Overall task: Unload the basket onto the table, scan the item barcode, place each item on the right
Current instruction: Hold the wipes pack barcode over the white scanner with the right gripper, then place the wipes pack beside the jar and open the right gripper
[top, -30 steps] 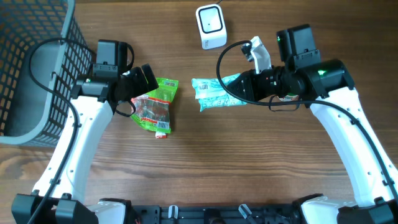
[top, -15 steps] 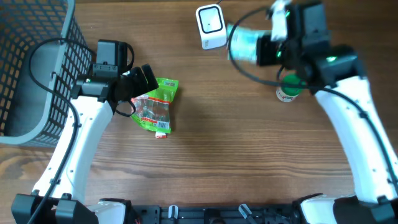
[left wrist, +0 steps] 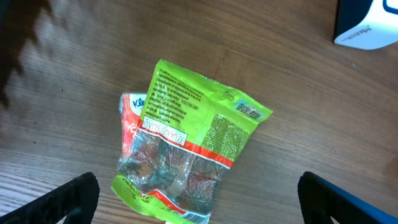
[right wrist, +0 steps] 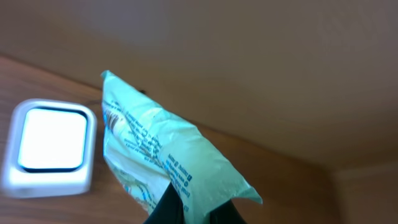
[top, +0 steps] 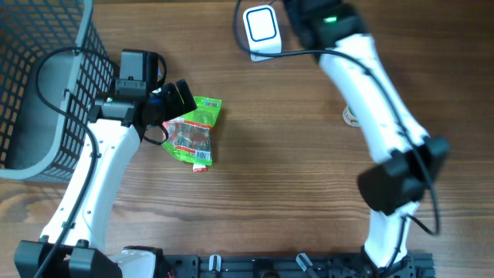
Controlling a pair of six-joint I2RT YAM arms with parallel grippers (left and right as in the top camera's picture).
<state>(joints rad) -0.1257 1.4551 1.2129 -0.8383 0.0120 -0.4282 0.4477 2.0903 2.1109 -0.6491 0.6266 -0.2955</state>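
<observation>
Overhead: your left pincer [top: 176, 96] hung spread wide at the top edge of the crinkled green plastic snack bag [top: 194, 130] on the wooden table [top: 278, 193], near the grey mesh basket [top: 31, 93]. Your right arm [top: 370, 85] stretched past the white box-shaped barcode scanner [top: 262, 32]; its pincer was out of frame.

Left wrist: fingertips [left wrist: 68, 199] stood well apart, with the green bag flat below. A red-and-white packet [left wrist: 129, 121] lay partly under it.

Right wrist: your right pincer [right wrist: 196, 214] was clamped on the lower end of the pale teal plastic pouch [right wrist: 155, 155], just right of the scanner in frame.
</observation>
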